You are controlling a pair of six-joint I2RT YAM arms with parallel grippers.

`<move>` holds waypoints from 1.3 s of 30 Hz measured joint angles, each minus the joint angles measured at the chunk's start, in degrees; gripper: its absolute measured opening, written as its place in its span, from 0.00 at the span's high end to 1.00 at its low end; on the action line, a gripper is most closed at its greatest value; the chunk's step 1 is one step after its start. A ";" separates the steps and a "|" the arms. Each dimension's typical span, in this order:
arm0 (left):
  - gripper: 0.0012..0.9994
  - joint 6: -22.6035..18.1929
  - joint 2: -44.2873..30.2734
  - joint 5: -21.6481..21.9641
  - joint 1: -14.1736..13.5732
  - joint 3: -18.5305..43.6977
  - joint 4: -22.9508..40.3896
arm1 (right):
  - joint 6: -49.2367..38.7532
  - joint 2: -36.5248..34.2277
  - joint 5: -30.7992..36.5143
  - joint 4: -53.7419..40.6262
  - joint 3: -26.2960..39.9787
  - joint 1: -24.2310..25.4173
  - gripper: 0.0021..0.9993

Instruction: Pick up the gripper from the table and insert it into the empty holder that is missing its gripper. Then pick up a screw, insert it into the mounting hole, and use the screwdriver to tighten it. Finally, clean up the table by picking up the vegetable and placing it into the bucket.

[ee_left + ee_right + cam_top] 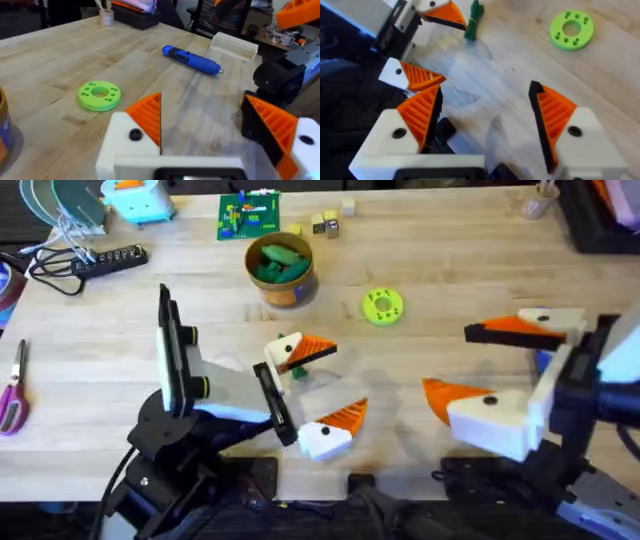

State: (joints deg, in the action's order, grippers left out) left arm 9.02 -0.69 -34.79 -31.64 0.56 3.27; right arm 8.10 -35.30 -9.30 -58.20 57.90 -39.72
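Both grippers hang wide open and empty over the worktop's near edge: the left gripper (pixel 308 395) just beside the vegetable (pixel 474 20), the right gripper (pixel 480 370) beside the blue screwdriver (pixel 192 59). The bucket (pixel 283 272), holding green toy vegetables, stands toward the far edge.

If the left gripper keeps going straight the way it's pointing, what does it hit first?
Probably bare table: the open left gripper has wood straight ahead. Farther along lies the blue screwdriver, likely the first object, though depth is unclear. The green disc sits off to one side.
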 joint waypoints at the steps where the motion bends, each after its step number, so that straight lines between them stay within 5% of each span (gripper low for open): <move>1: 0.01 0.00 0.00 0.00 0.00 0.00 0.00 | -0.39 1.73 -0.55 1.30 -1.60 0.00 0.01; 12: 0.01 0.00 0.00 0.02 0.00 0.00 0.00 | -2.89 7.81 -3.48 6.70 -12.53 0.00 0.01; 13: 0.08 -0.01 0.00 0.01 0.00 0.00 -0.01 | -3.39 7.81 -3.63 6.77 -12.60 0.00 0.00; 18: 0.86 -0.02 0.00 0.02 0.00 0.00 0.00 | -6.03 7.82 -3.69 7.12 -12.60 0.00 0.01; 20: 0.98 -0.35 0.00 0.07 0.00 0.00 0.00 | -6.71 7.83 -3.69 7.25 -12.60 0.00 0.01; 28: 0.99 -0.39 0.02 0.17 0.00 0.00 0.00 | -8.75 7.83 -3.17 7.25 -12.60 0.00 0.01; 33: 0.99 -0.39 0.00 0.28 0.00 0.00 0.00 | -8.00 7.83 4.95 7.70 -12.60 1.53 0.01; 34: 0.99 -0.39 0.00 0.28 0.00 0.00 0.00 | -7.12 7.82 13.04 7.77 -12.60 5.27 0.01; 39: 0.99 -0.39 0.01 0.28 0.00 0.00 0.00 | -7.80 6.68 25.01 7.97 -12.60 16.15 0.01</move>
State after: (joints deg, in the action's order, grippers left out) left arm 8.62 -0.68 -34.50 -31.64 0.56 3.27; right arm 0.30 -28.62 15.71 -50.24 45.30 -23.58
